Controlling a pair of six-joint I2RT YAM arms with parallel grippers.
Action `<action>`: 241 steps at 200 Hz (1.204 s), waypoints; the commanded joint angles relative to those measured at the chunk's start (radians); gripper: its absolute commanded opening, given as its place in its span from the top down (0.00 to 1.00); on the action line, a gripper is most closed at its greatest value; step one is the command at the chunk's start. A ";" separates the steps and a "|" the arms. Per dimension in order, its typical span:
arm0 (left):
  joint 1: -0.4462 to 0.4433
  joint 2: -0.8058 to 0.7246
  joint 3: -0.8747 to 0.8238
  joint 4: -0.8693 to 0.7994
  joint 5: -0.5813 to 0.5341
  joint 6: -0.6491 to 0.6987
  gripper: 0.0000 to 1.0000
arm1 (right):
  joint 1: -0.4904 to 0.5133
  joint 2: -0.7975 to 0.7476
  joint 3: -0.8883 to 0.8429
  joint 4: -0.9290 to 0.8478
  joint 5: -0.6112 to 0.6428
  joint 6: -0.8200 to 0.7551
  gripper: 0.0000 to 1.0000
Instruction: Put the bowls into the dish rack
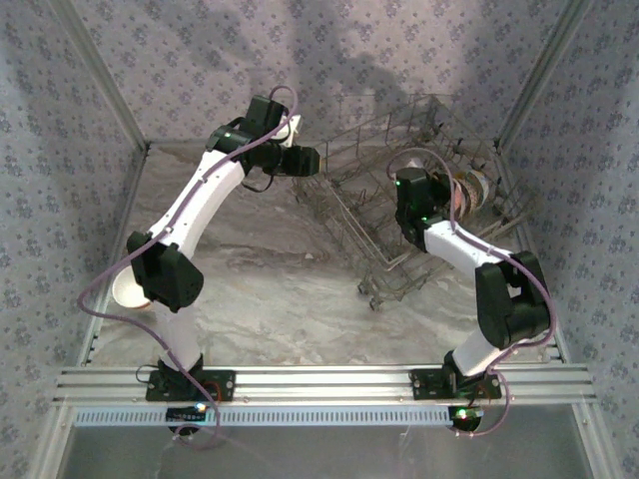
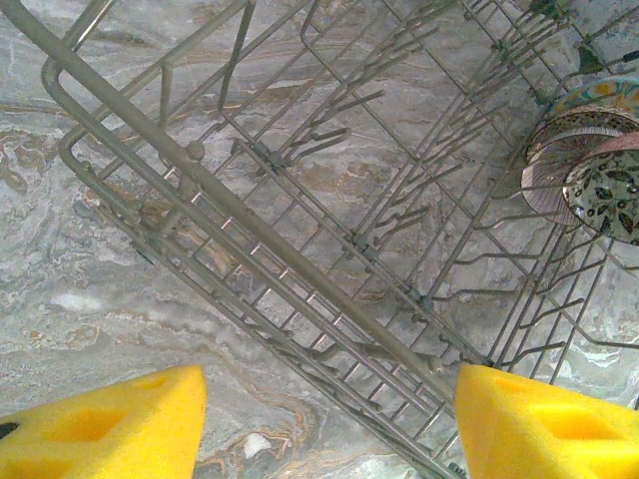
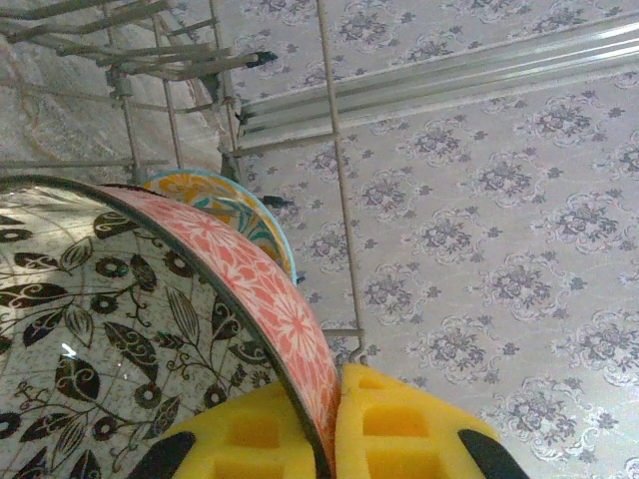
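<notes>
Right tool (image 3: 331, 431) clamps the rim of a leaf-patterned bowl (image 3: 110, 329) inside the dish rack (image 2: 250, 235), just beside several other bowls (image 3: 238, 215), while the left tool (image 2: 324, 429) hangs wide and empty above; release before the rack supports it may tip it over.

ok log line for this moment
left tool: open, empty, above rack rim | right tool: shut on leaf bowl rim, beside patterned bowls | table: white bowl waiting
</notes>
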 commanded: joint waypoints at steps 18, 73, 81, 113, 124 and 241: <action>0.008 0.018 0.038 -0.013 0.022 0.023 0.33 | 0.020 0.001 -0.012 0.009 0.056 0.045 1.00; 0.009 0.021 0.041 -0.019 0.025 0.022 0.33 | 0.038 0.036 -0.006 -0.028 0.071 0.080 1.00; 0.009 0.019 0.039 -0.019 0.023 0.023 0.33 | 0.039 0.041 -0.007 -0.037 0.076 0.088 1.00; 0.009 0.018 0.034 -0.017 0.023 0.023 0.33 | 0.039 0.051 -0.005 -0.066 0.078 0.123 0.95; 0.009 0.018 0.034 -0.016 0.022 0.021 0.33 | 0.039 0.061 -0.002 -0.065 0.075 0.122 0.93; 0.009 0.011 0.032 -0.013 0.018 0.011 0.33 | 0.020 0.131 0.059 -0.146 0.040 0.196 0.80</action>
